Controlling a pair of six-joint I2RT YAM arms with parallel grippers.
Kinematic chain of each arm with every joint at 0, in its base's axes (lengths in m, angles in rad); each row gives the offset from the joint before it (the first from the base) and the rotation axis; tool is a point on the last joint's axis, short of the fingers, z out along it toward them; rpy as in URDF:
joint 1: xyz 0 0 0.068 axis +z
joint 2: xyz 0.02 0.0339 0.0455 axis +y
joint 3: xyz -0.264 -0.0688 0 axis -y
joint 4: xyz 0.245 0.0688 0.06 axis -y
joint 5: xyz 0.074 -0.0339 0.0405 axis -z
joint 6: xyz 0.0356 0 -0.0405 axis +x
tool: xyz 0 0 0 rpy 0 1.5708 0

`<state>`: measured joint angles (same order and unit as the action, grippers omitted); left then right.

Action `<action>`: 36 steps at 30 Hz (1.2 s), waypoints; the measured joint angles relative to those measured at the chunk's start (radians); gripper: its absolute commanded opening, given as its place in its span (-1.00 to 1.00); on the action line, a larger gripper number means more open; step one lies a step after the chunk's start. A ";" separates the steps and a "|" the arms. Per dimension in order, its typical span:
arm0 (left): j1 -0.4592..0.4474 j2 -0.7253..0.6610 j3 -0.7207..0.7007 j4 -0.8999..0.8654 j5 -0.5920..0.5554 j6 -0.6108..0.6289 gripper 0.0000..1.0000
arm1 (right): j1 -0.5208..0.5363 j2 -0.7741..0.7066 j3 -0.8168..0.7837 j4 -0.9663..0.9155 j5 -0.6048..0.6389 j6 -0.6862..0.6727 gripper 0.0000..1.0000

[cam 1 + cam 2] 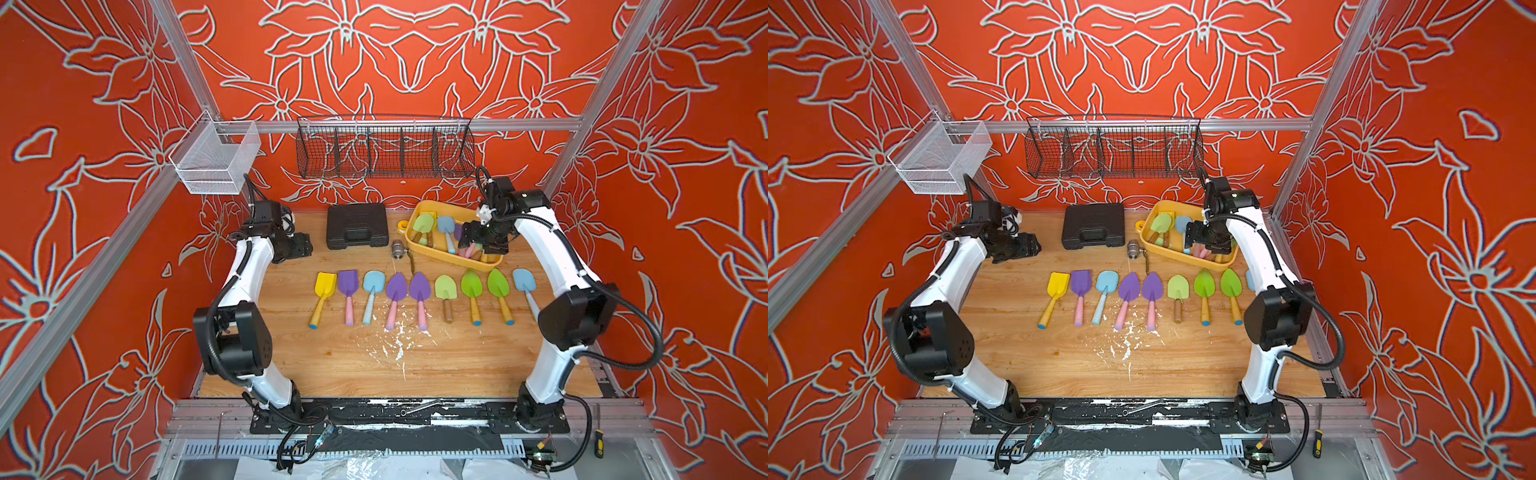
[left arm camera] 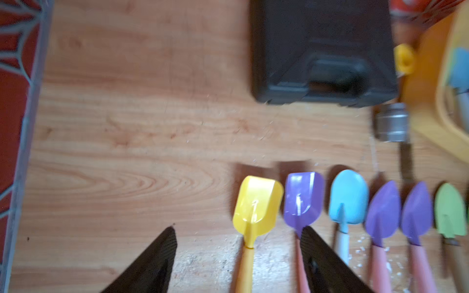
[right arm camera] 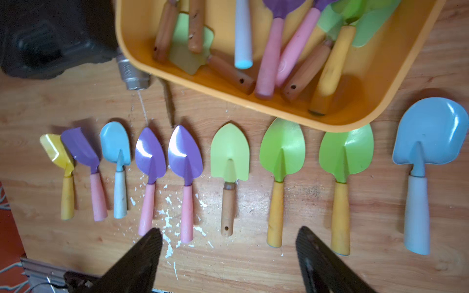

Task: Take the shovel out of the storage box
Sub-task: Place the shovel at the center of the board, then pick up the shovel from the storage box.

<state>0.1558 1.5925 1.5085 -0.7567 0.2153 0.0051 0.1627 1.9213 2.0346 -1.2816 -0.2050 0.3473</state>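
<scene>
The right claw [image 3: 228, 232] hangs above the wooden table [image 3: 228, 269] with its fingers spread wide and nothing between them. Beneath it and just ahead of its tips lies a row of nine shovels [image 1: 419, 286], side by side, handles toward the claw and blades pointing away. The pale green shovel [image 3: 229, 154] with the wooden handle sits straight ahead, in line with the gap between the fingers. Just past the blades stands the storage box [image 3: 253, 102], skewed to the row, its near wall close to the tips of the bright green blades. Inside it more shovels [image 3: 269, 55] lie jumbled: brown wooden handles, two pink ones, a white one, a yellow one, and green blades overlapping. In both top views this claw shows in front of the box's right end.

The left claw [image 2: 238, 230] is likewise spread and grips nothing. Below it, in line with the gap between its fingers, lies the yellow shovel [image 2: 256, 203] at the row's end. Farther ahead sits the black tool case [image 2: 322, 50]. The box is well off to this claw's right, beyond a metal fitting [image 2: 392, 121].
</scene>
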 measured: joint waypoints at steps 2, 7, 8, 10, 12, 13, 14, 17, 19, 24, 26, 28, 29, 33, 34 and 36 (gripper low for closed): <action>-0.055 -0.068 0.008 0.004 0.010 -0.027 0.64 | -0.021 0.077 0.054 0.003 0.003 -0.001 0.44; -0.218 -0.221 0.008 0.018 0.039 -0.101 0.82 | -0.057 0.305 0.248 -0.004 -0.002 0.003 0.31; -0.235 -0.245 0.008 0.024 0.042 -0.120 0.84 | -0.060 0.345 0.288 -0.006 -0.002 0.005 0.28; -0.263 -0.307 0.000 0.050 0.054 -0.166 0.88 | -0.066 0.431 0.365 -0.013 -0.004 0.012 0.22; -0.275 -0.364 -0.006 0.074 0.059 -0.212 0.93 | -0.068 0.488 0.411 -0.013 -0.005 0.021 0.16; -0.276 -0.390 -0.006 0.085 0.061 -0.235 0.95 | -0.068 0.509 0.426 -0.010 -0.006 0.024 0.11; -0.278 -0.411 -0.005 0.092 0.061 -0.251 0.96 | -0.069 0.520 0.435 -0.006 -0.008 0.030 0.08; -0.280 -0.453 0.040 0.087 0.060 -0.288 0.96 | -0.070 0.555 0.462 0.005 -0.013 0.042 -0.01; -0.280 -0.464 0.092 0.084 0.060 -0.301 0.96 | -0.070 0.576 0.468 0.018 -0.014 0.050 -0.05; -0.280 -0.489 0.148 0.070 0.060 -0.317 0.96 | -0.073 0.640 0.472 0.032 -0.012 0.059 -0.13; -0.280 -0.497 0.148 0.056 0.059 -0.320 0.96 | -0.074 0.658 0.472 0.039 -0.012 0.062 -0.16; -0.280 -0.499 0.145 0.047 0.059 -0.321 0.96 | -0.074 0.663 0.464 0.047 -0.009 0.066 -0.22; -0.280 -0.499 0.141 0.045 0.059 -0.321 0.96 | -0.074 0.663 0.458 0.053 -0.009 0.069 -0.25; -0.280 -0.498 0.124 0.036 0.058 -0.321 0.96 | -0.074 0.669 0.449 0.072 -0.006 0.083 -0.45; -0.280 -0.497 0.123 0.036 0.058 -0.321 0.96 | -0.074 0.671 0.449 0.076 -0.005 0.085 -0.49; -0.280 -0.496 0.121 0.036 0.059 -0.321 0.96 | -0.074 0.675 0.449 0.083 -0.002 0.085 -0.56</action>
<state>-0.1246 1.0962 1.6295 -0.7204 0.2741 -0.3161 0.0887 2.5961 2.4840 -1.1984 -0.2066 0.4328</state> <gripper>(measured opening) 0.981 0.255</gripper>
